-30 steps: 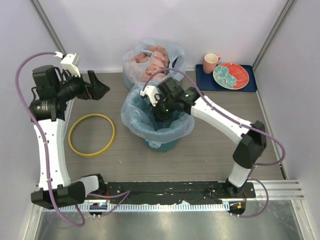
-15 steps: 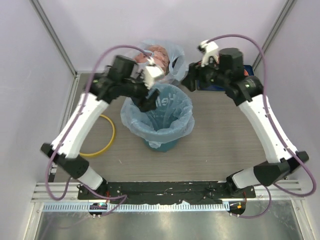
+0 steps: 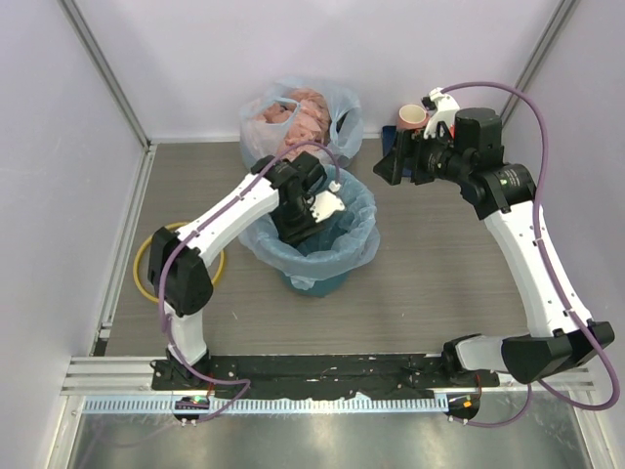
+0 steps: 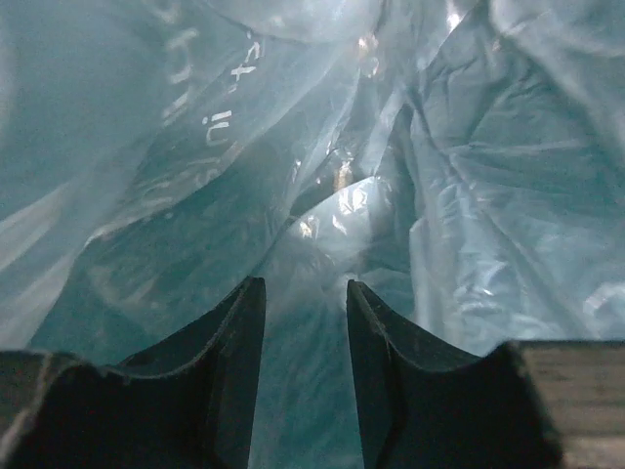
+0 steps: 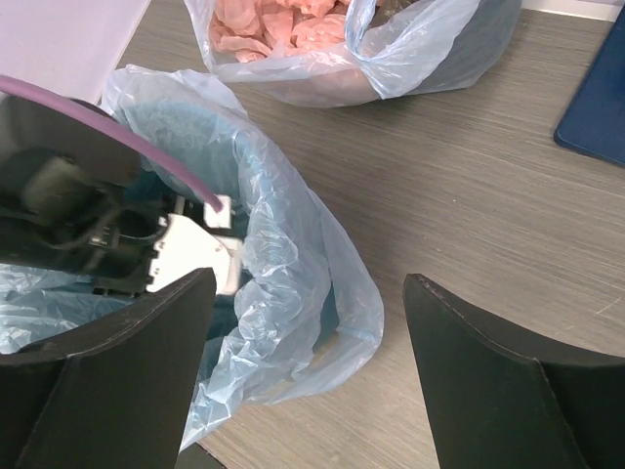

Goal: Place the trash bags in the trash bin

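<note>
Mostly done: light-blue trash bag (image 3: pixel 358 233) lines the teal trash bin (image 3: pixel 318 283), edge over its rim; my left end effector (image 4: pixel 305 289) sits inside, narrow gap, empty; right end effector (image 5: pixel 311 285) wide, empty; I'd say only seating remains.

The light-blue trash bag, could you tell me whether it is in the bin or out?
In: the trash bag lines the teal bin, mouth spread and draped over its rim; the left gripper reaches into it.
</note>
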Action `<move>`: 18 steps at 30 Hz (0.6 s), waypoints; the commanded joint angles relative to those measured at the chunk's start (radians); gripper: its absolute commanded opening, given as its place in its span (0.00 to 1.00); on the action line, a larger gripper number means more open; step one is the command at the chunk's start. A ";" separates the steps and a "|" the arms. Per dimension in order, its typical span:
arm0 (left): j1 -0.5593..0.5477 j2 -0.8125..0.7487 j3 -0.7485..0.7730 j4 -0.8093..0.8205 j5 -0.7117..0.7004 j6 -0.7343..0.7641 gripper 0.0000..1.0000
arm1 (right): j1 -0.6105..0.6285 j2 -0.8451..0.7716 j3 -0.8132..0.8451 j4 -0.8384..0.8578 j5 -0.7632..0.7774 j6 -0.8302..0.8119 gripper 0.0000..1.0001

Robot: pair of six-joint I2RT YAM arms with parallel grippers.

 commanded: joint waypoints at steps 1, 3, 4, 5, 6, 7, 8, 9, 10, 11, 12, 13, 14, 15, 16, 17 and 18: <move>-0.013 0.035 -0.069 -0.016 -0.079 0.037 0.42 | -0.013 -0.032 -0.002 0.042 -0.039 0.037 0.84; -0.015 0.064 -0.092 -0.013 -0.089 0.043 0.43 | -0.016 -0.035 -0.005 0.045 -0.048 0.040 0.84; -0.019 0.073 -0.095 -0.016 -0.092 0.044 0.43 | -0.021 -0.035 -0.006 0.047 -0.048 0.042 0.85; -0.021 0.085 -0.098 -0.016 -0.097 0.044 0.43 | -0.021 -0.035 -0.006 0.047 -0.049 0.042 0.84; -0.022 0.105 -0.101 -0.013 -0.105 0.046 0.43 | -0.023 -0.035 -0.004 0.045 -0.054 0.042 0.85; -0.030 0.119 -0.106 -0.011 -0.111 0.044 0.43 | -0.023 -0.035 -0.002 0.047 -0.056 0.043 0.85; -0.034 0.127 -0.111 -0.010 -0.112 0.046 0.44 | -0.024 -0.035 -0.001 0.045 -0.059 0.042 0.85; -0.039 0.136 -0.123 -0.005 -0.112 0.046 0.44 | -0.023 -0.035 -0.004 0.047 -0.060 0.045 0.85; -0.050 0.157 -0.129 -0.004 -0.147 0.047 0.45 | -0.024 -0.035 -0.005 0.047 -0.060 0.045 0.85; -0.053 0.170 -0.137 -0.004 -0.155 0.049 0.47 | -0.027 -0.035 -0.006 0.047 -0.062 0.046 0.85; -0.058 0.182 -0.152 -0.008 -0.160 0.050 0.48 | -0.027 -0.037 -0.007 0.047 -0.065 0.046 0.85; -0.061 0.200 -0.161 -0.008 -0.167 0.055 0.49 | -0.027 -0.037 -0.009 0.047 -0.065 0.046 0.85; -0.062 0.208 -0.173 -0.004 -0.175 0.058 0.51 | -0.029 -0.037 -0.010 0.047 -0.069 0.046 0.85; -0.064 0.214 -0.195 -0.004 -0.175 0.061 0.52 | -0.029 -0.038 -0.012 0.047 -0.072 0.048 0.85; -0.064 0.220 -0.204 -0.005 -0.175 0.063 0.53 | -0.030 -0.038 -0.013 0.045 -0.074 0.048 0.85; -0.064 0.235 -0.212 -0.010 -0.172 0.070 0.56 | -0.030 -0.038 -0.015 0.047 -0.080 0.048 0.85; -0.064 0.240 -0.228 -0.008 -0.169 0.073 0.57 | -0.032 -0.038 -0.018 0.047 -0.082 0.048 0.85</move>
